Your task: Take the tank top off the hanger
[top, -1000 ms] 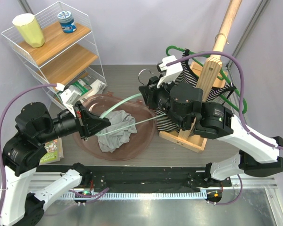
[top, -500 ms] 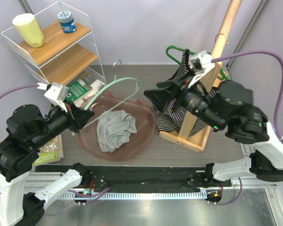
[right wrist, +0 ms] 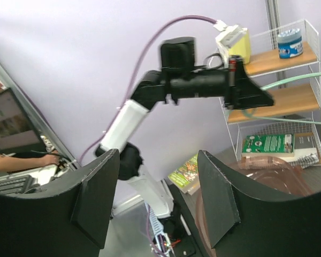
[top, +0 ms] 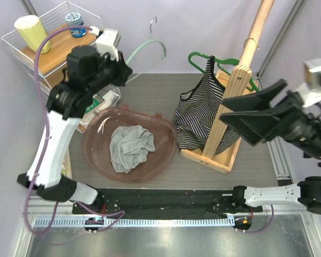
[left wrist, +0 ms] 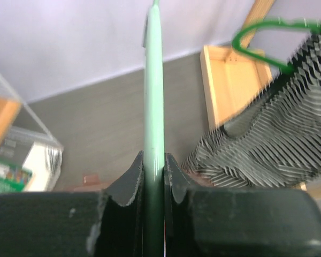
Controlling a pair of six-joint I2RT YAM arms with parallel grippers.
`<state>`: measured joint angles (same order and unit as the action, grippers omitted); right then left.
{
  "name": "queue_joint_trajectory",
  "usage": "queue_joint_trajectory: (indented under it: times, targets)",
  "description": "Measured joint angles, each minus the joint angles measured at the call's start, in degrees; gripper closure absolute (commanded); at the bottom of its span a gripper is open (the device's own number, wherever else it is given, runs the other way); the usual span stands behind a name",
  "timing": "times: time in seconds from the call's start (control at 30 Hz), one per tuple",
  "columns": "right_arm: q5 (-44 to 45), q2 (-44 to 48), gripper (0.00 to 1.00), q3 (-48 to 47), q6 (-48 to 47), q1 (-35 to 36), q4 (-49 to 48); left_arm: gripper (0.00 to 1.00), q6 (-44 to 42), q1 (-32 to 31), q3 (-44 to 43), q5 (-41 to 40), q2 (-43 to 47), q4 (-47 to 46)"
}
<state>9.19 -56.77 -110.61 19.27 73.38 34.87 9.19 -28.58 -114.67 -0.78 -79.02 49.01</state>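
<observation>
Now the pink bowl (top: 94, 133) holds the crumpled grey tank top (top: 129, 149), free of any hanger. High beside the wire shelf (top: 32, 54), the left gripper (left wrist: 153, 160) pinches the mint hanger (left wrist: 153, 80), well above the top. The right gripper (right wrist: 158, 198) gapes empty, far right of the top.

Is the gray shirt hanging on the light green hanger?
No, the gray shirt lies crumpled in the pink bowl, while the left tool holds the bare light green hanger up high.

I read this as a robotics lab cell: plain lilac backdrop (top: 203, 27), black mounting rail (top: 166, 199), wire prop shelf (right wrist: 289, 99), monitor (right wrist: 10, 126) and keyboard (right wrist: 10, 184) just off-table.
</observation>
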Motion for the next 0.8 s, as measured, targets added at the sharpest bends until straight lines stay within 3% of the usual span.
queue_joint_trajectory:
  times: [0.17, 0.37, 0.53, 0.63, 0.8]
  targets:
    - [-0.1, 5.5, 0.35, 0.0, 0.7, 0.0, 0.4, 1.00, -0.2, 7.5, -11.2, 11.7, -12.9, -5.8]
    - [-0.9, 8.3, 0.35, -0.2, 1.0, 0.0, 1.9, 1.00, 4.4, 15.5, -12.1, 32.4, -22.4, -23.6]
    - [-1.0, 7.7, 0.35, -1.1, 1.4, 0.0, 5.0, 1.00, 18.2, 15.7, -18.9, 48.3, -34.2, -42.8]
    - [-1.0, 7.5, 0.35, -1.4, 1.5, 0.0, 5.7, 1.00, 27.5, 14.7, -23.9, 54.0, -41.3, -54.1]
    - [-1.0, 7.3, 0.35, -1.5, 1.6, 0.0, 6.0, 1.00, 34.3, 11.7, -26.6, 59.2, -46.9, -61.8]
